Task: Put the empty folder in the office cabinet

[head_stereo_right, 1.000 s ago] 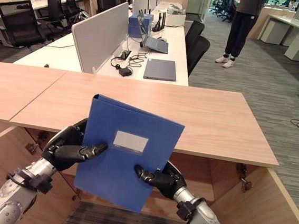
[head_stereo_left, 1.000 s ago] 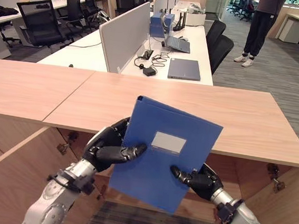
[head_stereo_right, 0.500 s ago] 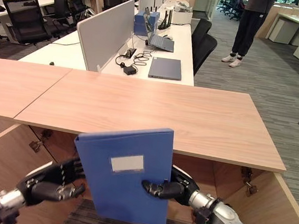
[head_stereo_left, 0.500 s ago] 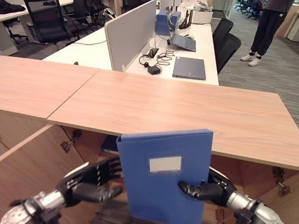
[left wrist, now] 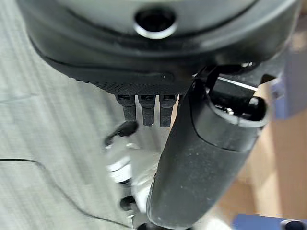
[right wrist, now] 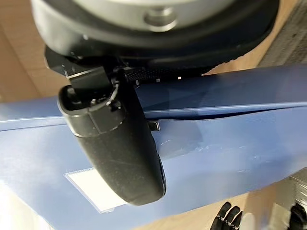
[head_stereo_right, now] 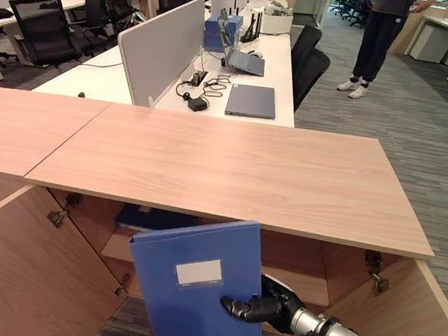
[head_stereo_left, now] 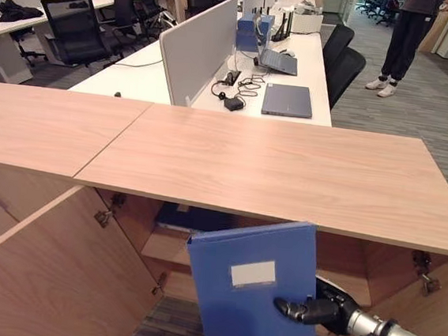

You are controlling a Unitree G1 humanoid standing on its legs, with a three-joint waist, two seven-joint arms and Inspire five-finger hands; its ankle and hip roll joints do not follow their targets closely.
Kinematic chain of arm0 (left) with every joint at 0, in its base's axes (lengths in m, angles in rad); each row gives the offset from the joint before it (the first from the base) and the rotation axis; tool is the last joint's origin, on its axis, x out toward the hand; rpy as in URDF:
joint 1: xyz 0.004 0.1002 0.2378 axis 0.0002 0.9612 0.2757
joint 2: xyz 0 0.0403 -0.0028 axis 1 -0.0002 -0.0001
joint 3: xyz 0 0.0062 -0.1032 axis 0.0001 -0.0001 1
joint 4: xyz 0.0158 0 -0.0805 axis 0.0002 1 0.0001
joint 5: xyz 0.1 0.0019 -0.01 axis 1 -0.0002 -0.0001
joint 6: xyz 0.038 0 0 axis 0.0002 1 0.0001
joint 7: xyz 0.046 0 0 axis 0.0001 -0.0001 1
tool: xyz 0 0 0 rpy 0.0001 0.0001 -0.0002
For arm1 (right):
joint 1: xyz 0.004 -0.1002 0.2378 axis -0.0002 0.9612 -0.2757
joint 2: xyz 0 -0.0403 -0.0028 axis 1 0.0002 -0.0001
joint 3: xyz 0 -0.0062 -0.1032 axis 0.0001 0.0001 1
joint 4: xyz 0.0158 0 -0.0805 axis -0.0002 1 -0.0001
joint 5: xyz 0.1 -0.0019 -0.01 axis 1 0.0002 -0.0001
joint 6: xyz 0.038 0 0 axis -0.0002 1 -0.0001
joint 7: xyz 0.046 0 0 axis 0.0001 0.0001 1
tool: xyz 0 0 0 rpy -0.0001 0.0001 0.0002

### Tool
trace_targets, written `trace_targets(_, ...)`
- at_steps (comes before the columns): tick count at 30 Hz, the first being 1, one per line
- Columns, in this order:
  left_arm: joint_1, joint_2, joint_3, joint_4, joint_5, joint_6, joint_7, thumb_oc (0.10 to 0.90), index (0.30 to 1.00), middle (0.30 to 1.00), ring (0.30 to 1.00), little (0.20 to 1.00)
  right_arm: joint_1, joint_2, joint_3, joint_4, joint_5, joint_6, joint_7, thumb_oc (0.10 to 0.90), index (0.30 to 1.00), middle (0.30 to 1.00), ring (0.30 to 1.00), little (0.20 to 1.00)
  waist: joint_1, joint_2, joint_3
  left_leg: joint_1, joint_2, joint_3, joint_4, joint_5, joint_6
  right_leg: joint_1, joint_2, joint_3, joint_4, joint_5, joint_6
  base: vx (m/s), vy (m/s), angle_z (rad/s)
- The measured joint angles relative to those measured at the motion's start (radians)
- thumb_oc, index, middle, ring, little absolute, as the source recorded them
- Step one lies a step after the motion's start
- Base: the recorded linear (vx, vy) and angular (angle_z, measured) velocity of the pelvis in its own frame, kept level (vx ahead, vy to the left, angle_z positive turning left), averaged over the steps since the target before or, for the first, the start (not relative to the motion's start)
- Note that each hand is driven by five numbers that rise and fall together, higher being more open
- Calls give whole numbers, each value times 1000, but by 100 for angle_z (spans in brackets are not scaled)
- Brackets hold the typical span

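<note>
Your right hand (head_stereo_left: 315, 309) pinches the blue folder (head_stereo_left: 253, 298) at its 3 o'clock edge; the folder's bottom is cut off. It stands upright before the open cabinet (head_stereo_left: 170, 247), below the countertop (head_stereo_left: 287, 170). Left hand (left wrist: 211, 158) hangs relaxed, holding nothing.

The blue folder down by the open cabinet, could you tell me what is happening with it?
The robot's right hand pinches the blue folder at its edge, thumb across the cover, holding it upright in front of the open cabinet under the wooden countertop. Another blue item lies on the shelf inside. The left hand hangs low over the floor, holding nothing.
</note>
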Motion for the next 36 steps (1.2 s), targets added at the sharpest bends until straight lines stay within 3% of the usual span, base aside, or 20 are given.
trace_targets(3, -101, -138, -34, 156, 180, -28, 98, 800, 900, 900, 900, 900, -20, 77, 12, 123, -39, 0, -20, 400, 300, 300, 300, 300, 0, -6, -5, -6, -1, -4, 0, 1, 0, 2, 1, -2, 0, 0, 0, 0, -4, 3)
trace_targets(6, -139, -202, -57, 203, 279, -47, 157, 800, 900, 900, 900, 900, -38, 137, 32, 228, -57, -1, -50, 400, 300, 300, 300, 300, -2, -17, -7, -16, 1, -13, 0, 7, 1, -6, 5, -10, 1, 0, -1, 6, 0, 6)
trace_targets(15, -240, -297, -104, 448, 392, -58, 315, 800, 900, 900, 900, 900, -157, 246, 98, 496, -124, -51, -150, 400, 300, 300, 300, 300, 1, -10, -9, -14, 1, -21, 0, 8, 1, 1, 7, -18, 0, 2, 3, 6, 2, 2)
trace_targets(17, -239, -297, -104, 455, 400, -59, 327, 800, 900, 900, 900, 900, -158, 254, 98, 504, -124, -55, -155, 400, 300, 300, 300, 300, 0, -10, -9, -12, 1, -23, 0, 8, 1, 1, 7, -20, 0, 1, 2, 8, 4, 2)
trace_targets(21, -255, -320, -124, 545, 408, -60, 368, 800, 900, 900, 900, 900, -189, 355, 43, 659, -110, -95, -214, 400, 300, 300, 300, 300, -1, -7, -11, -13, 1, -24, 0, 8, 1, 4, 8, -21, 0, 2, 2, 0, 0, 0)
trace_targets(25, -253, -338, -125, 581, 407, -59, 396, 800, 900, 900, 900, 900, -195, 402, -1, 724, -23, -100, -252, 400, 300, 300, 300, 300, -2, -4, -15, -13, 1, -27, 0, 8, 1, 4, 8, -23, 0, -1, -3, 0, 0, 0)
trace_targets(30, -249, -363, -132, 612, 408, -43, 437, 800, 900, 900, 900, 900, -159, 497, -69, 764, 185, -111, -342, 400, 300, 300, 300, 300, -6, 5, -18, -14, 1, -27, 0, 8, 1, 5, 9, -23, 0, -3, -6, 14, 6, 0)
trace_targets(36, -260, -370, -167, 610, 406, -43, 466, 800, 900, 900, 900, 900, -243, 559, -194, 877, 386, -189, -436, 400, 300, 300, 300, 300, -1, 19, -28, -17, 1, -29, 0, 9, 1, 5, 10, -21, 0, -3, -6, 12, -1, 0)
